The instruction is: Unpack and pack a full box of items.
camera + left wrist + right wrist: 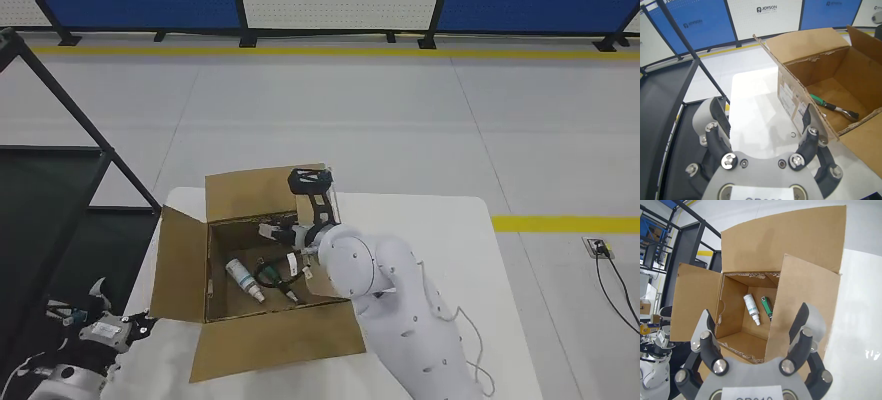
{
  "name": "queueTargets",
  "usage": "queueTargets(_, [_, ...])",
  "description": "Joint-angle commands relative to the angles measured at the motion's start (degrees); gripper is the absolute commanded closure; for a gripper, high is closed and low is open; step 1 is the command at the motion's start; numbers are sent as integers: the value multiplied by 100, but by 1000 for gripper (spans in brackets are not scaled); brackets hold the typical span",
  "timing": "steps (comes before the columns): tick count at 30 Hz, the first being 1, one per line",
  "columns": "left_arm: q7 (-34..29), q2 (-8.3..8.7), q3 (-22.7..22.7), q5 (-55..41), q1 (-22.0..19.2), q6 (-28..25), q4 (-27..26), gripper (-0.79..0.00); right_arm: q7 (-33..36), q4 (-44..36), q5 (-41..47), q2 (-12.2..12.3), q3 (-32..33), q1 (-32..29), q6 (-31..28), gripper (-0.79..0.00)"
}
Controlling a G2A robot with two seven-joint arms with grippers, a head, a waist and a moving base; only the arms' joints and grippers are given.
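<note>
- in the top view the right arm [372, 262] covers the right side of the box [250, 190].
- in the right wrist view a raised flap [804, 306] hides the green-handled tool [766, 305] past its handle.
- in the left wrist view a flap covers the handle's end, and the box runs off the picture's edge.
- the spray bottle's [751, 308] label is too small to read.

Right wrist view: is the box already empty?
No, a white spray bottle and a green-handled tool lie on the floor of the box.
</note>
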Motion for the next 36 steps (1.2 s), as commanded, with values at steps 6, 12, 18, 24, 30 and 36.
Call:
queueTargets(6, [-129,2,320,142,133,-241,-492,-785,-253,548,513,-71,-114,171,-239,-785])
queueTargets(12, [-758,-4,807,172,-209,78,-336,-785,-410,813,657,-104,-172,304,-354,-785])
queueTargets(18, [-758,-4,807,172,-209,78,-336,-785,-410,813,657,-104,-172,304,-354,-785])
queueTargets(24, [-916,8,956,507,-304,98,-286,-785,-546,891,806,-90,-100,187,-520,-785])
queueTargets(30, [-1352,21,1245,654,-599,93,-157,-785,-422,1131,923,-101,-174,269,-654,-785])
queueTargets(36, [-1812,37,1397,637,-927,84,56,-785,-387,1269,1073,-90,-166,212,-782,-785])
